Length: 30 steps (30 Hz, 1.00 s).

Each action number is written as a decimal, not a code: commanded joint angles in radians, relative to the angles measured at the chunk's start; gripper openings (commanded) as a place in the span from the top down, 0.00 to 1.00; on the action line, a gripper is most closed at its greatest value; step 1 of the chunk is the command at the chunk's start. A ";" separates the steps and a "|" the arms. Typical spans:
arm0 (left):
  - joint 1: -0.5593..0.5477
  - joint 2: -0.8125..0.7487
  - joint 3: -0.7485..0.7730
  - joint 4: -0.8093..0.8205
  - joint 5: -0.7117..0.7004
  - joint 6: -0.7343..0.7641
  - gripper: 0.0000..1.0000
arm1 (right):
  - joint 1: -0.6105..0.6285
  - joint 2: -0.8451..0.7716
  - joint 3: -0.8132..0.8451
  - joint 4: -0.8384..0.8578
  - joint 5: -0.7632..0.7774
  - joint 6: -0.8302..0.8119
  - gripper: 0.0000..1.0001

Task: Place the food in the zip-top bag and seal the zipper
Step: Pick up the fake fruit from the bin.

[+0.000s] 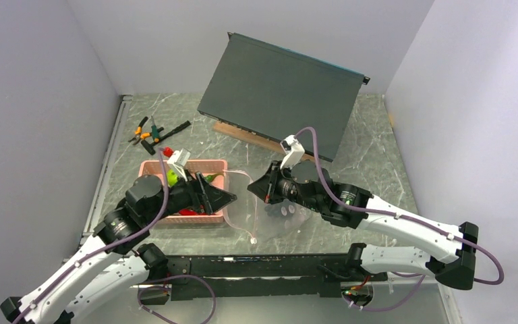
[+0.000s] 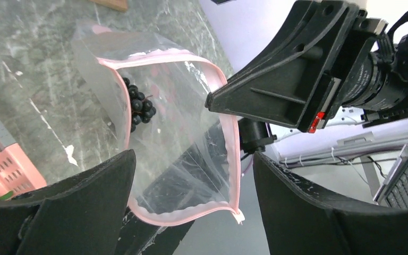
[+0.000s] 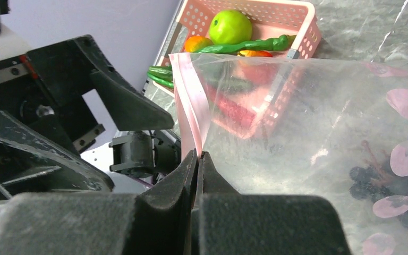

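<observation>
The zip-top bag (image 1: 273, 217) lies clear and crinkly between my arms, its mouth held open toward the left. Dark toy grapes (image 2: 139, 105) sit inside it. My right gripper (image 3: 197, 154) is shut on the pink zipper (image 3: 188, 106) at the mouth's upper edge; it also shows in the top view (image 1: 252, 191). My left gripper (image 2: 194, 159) is open and empty, its fingers either side of the bag's mouth, in front of the zipper (image 2: 232, 154). The green apple (image 3: 230, 26), the long green pepper (image 3: 244, 45) and orange and red pieces lie in the pink basket (image 1: 214, 164).
Orange-handled pliers (image 1: 145, 131) lie at the back left. A large dark panel (image 1: 283, 91) leans at the back with a wooden strip (image 1: 243, 135) under it. White walls close in on both sides.
</observation>
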 commanded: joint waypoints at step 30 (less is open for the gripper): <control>0.059 0.362 0.102 -0.368 -0.759 0.042 0.03 | -0.012 -0.073 -0.045 -0.021 0.050 -0.051 1.00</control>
